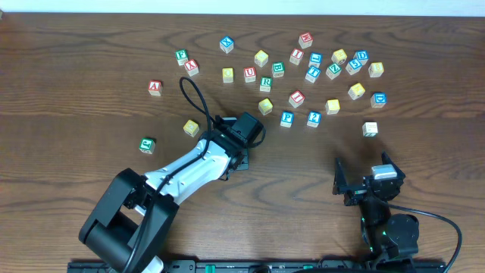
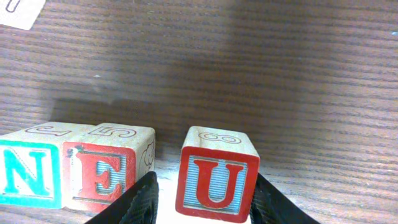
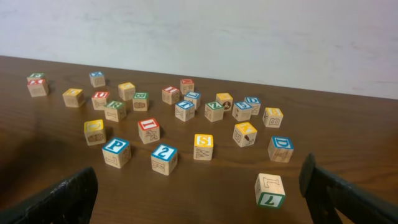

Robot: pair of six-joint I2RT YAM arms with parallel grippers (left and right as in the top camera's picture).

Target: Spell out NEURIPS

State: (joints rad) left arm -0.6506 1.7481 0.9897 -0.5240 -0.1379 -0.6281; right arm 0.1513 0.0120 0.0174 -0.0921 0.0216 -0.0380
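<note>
In the left wrist view a green N cube [image 2: 28, 177] and a red E cube [image 2: 102, 177] stand side by side in a row. The red U cube [image 2: 217, 180] stands just right of them, a small gap away. My left gripper [image 2: 204, 186] straddles the U, open: the right finger touches it and a bright gap shows at the left finger. From overhead the left gripper [image 1: 233, 154] hides these three cubes. Green R [image 1: 265, 83], red I [image 1: 297, 98], blue P [image 1: 286, 118] and yellow S [image 1: 332, 106] lie loose further back. My right gripper [image 1: 364, 176] stands open and holds nothing.
Several other letter cubes lie scattered across the back of the table [image 1: 76, 45], among them a red A [image 1: 154, 87], a green cube [image 1: 147, 144] and a yellow one [image 1: 191, 127] on the left. A cube with L and 7 [image 3: 270, 190] sits just ahead of the right gripper [image 3: 199, 199].
</note>
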